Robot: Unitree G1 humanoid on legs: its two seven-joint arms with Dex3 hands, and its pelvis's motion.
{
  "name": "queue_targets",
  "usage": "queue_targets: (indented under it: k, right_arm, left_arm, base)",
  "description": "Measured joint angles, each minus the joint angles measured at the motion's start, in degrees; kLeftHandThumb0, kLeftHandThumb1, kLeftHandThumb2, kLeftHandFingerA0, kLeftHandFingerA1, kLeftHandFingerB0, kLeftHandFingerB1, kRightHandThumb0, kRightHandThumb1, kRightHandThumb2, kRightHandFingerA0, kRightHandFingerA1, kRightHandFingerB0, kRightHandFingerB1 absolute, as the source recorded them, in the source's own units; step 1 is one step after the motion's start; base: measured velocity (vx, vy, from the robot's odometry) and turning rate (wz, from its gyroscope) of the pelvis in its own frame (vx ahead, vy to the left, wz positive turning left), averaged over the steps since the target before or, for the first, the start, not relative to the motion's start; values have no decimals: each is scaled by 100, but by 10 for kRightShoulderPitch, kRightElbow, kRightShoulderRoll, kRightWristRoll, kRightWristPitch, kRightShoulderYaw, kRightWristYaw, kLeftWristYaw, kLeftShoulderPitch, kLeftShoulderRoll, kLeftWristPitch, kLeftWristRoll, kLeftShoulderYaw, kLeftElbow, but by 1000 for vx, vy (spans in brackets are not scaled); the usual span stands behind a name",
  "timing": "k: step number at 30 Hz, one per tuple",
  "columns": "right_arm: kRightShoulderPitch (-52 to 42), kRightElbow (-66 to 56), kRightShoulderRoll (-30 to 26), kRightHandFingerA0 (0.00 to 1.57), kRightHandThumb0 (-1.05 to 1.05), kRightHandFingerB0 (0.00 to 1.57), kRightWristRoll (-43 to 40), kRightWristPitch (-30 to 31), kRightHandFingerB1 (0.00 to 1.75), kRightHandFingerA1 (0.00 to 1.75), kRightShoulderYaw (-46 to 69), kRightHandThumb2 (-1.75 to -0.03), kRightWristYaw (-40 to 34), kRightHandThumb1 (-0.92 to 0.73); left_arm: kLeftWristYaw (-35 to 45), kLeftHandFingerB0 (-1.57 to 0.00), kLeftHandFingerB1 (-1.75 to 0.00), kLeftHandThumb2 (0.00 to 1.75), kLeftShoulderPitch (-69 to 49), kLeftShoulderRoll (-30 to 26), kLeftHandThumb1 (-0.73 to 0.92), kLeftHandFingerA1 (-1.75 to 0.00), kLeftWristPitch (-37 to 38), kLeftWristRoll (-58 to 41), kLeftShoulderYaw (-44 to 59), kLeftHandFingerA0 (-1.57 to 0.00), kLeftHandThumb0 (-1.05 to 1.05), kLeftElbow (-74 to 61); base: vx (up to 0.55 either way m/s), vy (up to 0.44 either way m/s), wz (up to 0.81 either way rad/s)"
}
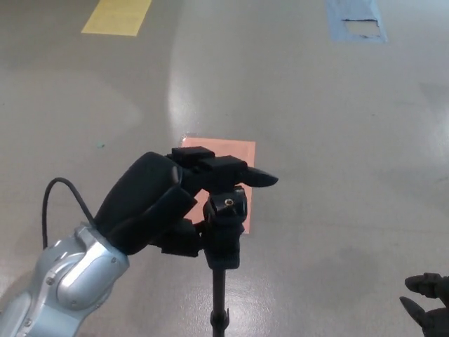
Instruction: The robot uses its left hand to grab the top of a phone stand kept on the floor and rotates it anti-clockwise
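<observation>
One right hand (429,303) idles at the lower corner, fingers unreadable. We see the left hand (165,203) wrapped on the phone stand (223,232) head — turn about the pole's axis, lest it tip. Beyond, pink floor patch (228,156).

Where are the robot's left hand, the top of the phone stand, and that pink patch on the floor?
left hand (158,203), head view, on the black back of the hand.
phone stand (226,228), head view, on its black head atop the pole.
pink patch (235,151), head view, on its bare upper part.
</observation>
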State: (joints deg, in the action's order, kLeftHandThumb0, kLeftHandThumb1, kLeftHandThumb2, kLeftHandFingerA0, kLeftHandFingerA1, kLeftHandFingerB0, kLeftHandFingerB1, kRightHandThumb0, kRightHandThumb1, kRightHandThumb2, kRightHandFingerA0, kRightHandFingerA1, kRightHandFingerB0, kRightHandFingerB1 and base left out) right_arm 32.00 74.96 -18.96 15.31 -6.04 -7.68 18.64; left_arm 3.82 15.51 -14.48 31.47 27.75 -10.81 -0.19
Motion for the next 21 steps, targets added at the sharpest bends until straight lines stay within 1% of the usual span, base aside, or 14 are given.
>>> queue_targets:
  k: [3, 4, 5, 8, 9, 12, 13, 14, 17, 18, 20, 21]
  right_arm:
    - [1, 0, 0, 8, -83, 6, 0, 0, 17, 40, 0, -102, 0, -69]
    - [1, 0, 0, 8, -83, 7, 0, 1, 17, 39, 1, -102, 0, -69]
    - [2, 0, 0, 3, -74, 1, 0, 2, 24, 41, 1, -104, 1, -66]
    - [3, 0, -1, 2, -74, 2, 0, 3, 24, 40, 3, -103, 1, -66]
    - [3, 0, -1, 3, -75, 1, 0, 3, 24, 42, 3, -103, 2, -66]
    - [4, 0, -1, 3, -75, 1, 0, 4, 24, 42, 6, -104, 4, -66]
    - [4, 0, -1, 3, -75, 2, 0, 4, 24, 43, 6, -104, 4, -66]
    - [6, 0, -1, 4, -75, 2, 0, 5, 25, 42, 7, -104, 4, -66]
    - [8, 0, -2, 4, -75, 2, 0, 6, 25, 42, 7, -103, 4, -66]
    - [10, 0, -2, 4, -75, 2, 0, 6, 25, 42, 7, -103, 4, -66]
    - [10, 0, -2, 4, -75, 2, 0, 7, 26, 42, 7, -104, 4, -66]
    - [12, 0, -3, 4, -75, 2, 0, 7, 25, 43, 8, -104, 4, -67]
  left_arm:
    - [-23, -70, -41, 63, 0, 11, 74, -53, 11, 4, 7, -80, -28, 14]
    - [-28, -71, -41, 63, 0, 12, 76, -61, 14, 5, 8, -82, -28, 17]
    - [-33, -72, -41, 64, 0, 13, 77, -59, 18, 5, 9, -82, -28, 21]
    - [-45, -76, -43, 64, 1, 16, 78, -62, 30, 4, 9, -81, -30, 29]
    - [-48, -78, -43, 64, 1, 16, 78, -66, 34, 4, 10, -81, -30, 30]
    - [-56, -78, -44, 64, 4, 18, 78, -66, 42, 3, 10, -80, -30, 34]
    - [-57, -79, -44, 64, 5, 18, 79, -73, 43, 3, 10, -80, -28, 35]
    - [-60, -79, -44, 64, 7, 19, 78, -74, 47, 3, 10, -80, -27, 36]
    - [-64, -79, -44, 63, 10, 20, 76, -73, 49, 2, 10, -80, -27, 38]
    - [-64, -79, -44, 63, 11, 20, 76, -66, 49, 2, 10, -80, -27, 39]
    - [-65, -79, -44, 63, 11, 20, 76, -67, 49, 2, 10, -80, -27, 39]
    - [-65, -80, -45, 63, 12, 20, 76, -77, 49, 2, 10, -80, -25, 39]
  base:
    - [0, 0, 0]
    - [0, 0, 0]
    - [0, 0, 0]
    - [0, 0, 0]
    - [0, 0, 0]
    - [0, 0, 0]
    - [0, 0, 0]
    - [0, 0, 0]
    - [0, 0, 0]
    - [0, 0, 0]
    - [0, 0, 0]
    - [0, 0, 0]
